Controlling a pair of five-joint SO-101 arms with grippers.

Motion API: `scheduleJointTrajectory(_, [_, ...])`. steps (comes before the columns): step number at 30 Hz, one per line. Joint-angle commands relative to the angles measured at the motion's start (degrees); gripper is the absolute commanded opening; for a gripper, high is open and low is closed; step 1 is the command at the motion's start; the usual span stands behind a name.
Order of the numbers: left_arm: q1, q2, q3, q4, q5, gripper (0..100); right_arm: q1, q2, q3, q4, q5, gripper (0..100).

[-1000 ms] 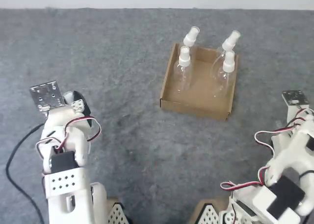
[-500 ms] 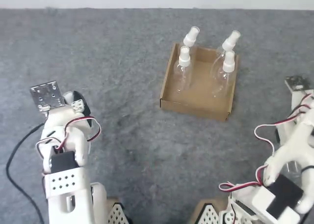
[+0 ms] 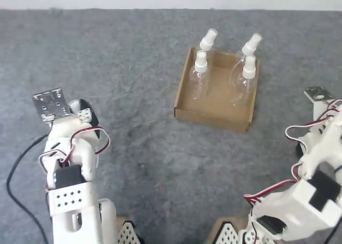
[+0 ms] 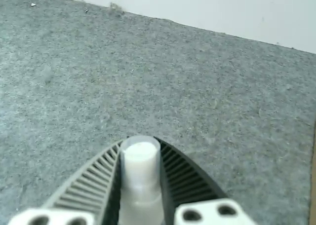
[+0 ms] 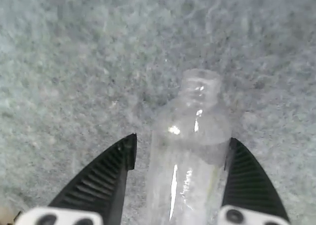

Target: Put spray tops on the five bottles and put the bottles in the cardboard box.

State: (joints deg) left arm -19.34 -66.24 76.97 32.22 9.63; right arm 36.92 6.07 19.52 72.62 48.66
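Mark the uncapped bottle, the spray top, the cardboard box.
uncapped bottle [image 5: 190,151]: right wrist view, clear body below neck.
spray top [image 4: 140,161]: left wrist view, white stem.
cardboard box [image 3: 211,117]: high view, near wall.

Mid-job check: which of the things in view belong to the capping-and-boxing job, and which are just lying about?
Job:
cardboard box
four capped bottles standing in it
uncapped bottle between the open fingers of the right hand
spray top clamped in the left hand

Lying about:
grey mat
black cable
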Motion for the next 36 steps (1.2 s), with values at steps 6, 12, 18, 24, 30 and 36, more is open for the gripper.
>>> scheduleJointTrajectory(6, [0.26,-1.05,-0.40,-0.53,-0.35,1,-0.31,3.30,-3.52,-3.56,0.62,12.1])
scheduleJointTrajectory(12, [0.35,-1.05,-0.40,-0.53,-0.35,1,-0.40,1.01,-4.57,-3.30,0.53,0.6])
scheduleJointTrajectory(18, [3.69,-1.05,-0.31,-0.53,-0.53,1,-5.23,-10.59,-4.75,3.03,-2.81,0.6])
scheduleJointTrajectory(24, [5.01,-1.14,-3.03,0.88,-1.05,1,-20.26,-29.32,-4.57,10.68,-14.15,0.6])
scheduleJointTrajectory(30, [5.19,-0.88,-18.86,17.05,-5.71,1,-43.56,-42.77,-3.60,12.88,-26.37,0.6])
scheduleJointTrajectory(36, [12.04,-0.70,-38.73,32.97,-11.87,1,-66.86,-43.82,2.20,3.82,-36.13,0.6])
